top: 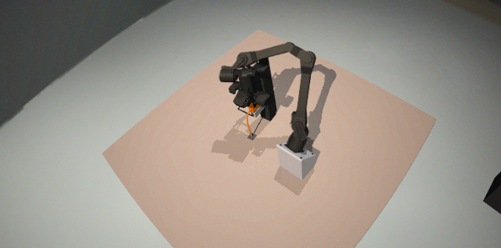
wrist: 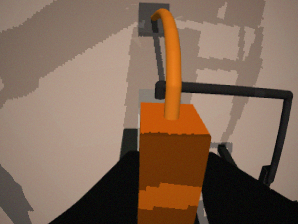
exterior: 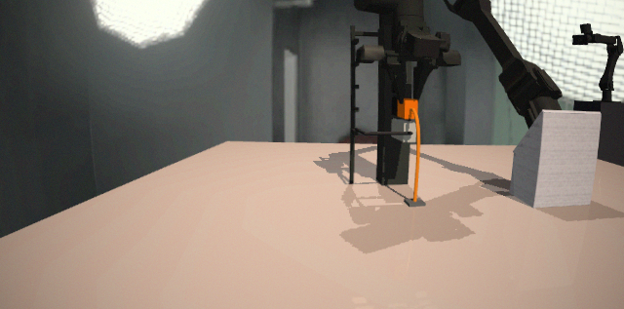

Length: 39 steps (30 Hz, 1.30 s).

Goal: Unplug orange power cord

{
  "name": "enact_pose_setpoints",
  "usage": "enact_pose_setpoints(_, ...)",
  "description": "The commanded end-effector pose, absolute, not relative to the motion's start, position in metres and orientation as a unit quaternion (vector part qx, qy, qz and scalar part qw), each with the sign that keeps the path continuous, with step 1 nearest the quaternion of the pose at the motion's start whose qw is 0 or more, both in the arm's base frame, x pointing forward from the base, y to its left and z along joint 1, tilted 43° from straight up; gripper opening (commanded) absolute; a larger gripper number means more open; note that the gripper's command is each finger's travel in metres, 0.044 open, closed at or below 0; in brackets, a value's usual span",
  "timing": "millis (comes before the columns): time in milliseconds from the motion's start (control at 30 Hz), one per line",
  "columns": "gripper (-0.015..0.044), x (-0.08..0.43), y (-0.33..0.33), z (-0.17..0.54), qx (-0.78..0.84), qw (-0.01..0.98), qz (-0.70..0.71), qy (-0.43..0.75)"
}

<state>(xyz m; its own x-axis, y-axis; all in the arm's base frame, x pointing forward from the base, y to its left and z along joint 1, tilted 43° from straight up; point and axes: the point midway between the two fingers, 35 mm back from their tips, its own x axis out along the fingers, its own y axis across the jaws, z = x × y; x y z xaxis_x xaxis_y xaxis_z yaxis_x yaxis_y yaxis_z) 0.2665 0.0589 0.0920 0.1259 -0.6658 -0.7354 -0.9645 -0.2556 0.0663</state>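
Note:
The orange plug (top: 254, 108) (exterior: 408, 109) (wrist: 172, 165) is a block at the front of the light grey power strip (top: 257, 113) (exterior: 402, 127), which stands upright and is mostly hidden. Whether the plug is fully seated cannot be told. The orange cord (top: 247, 123) (exterior: 417, 153) (wrist: 173, 65) runs from the plug down to a small dark plate (top: 251, 137) (exterior: 414, 203) (wrist: 144, 27) on the mat. My gripper (top: 254, 104) (exterior: 409, 96) (wrist: 169, 161) is shut on the plug from above, one black finger against each side. The fingertips are partly hidden.
A tall black post (exterior: 385, 153) stands behind the strip. A thin black frame (exterior: 352, 104) (wrist: 225, 91) stands beside it, with a bar crossing close below the plug. The arm's pale base block (top: 295, 162) (exterior: 561, 163) stands to the right.

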Motion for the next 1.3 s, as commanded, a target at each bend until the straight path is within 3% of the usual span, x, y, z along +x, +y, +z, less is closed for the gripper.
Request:
enact_pose_setpoints(0,0.0,0.265,0.067,0.086,-0.716,0.222,0.342,0.567)
enact_pose_setpoints(833,0.0,0.255,0.098,0.06,-0.716,0.221,0.343,0.566)
enact_pose_setpoints(1267,0.0341,0.255,0.095,0.062,-0.717,0.219,0.341,0.566)
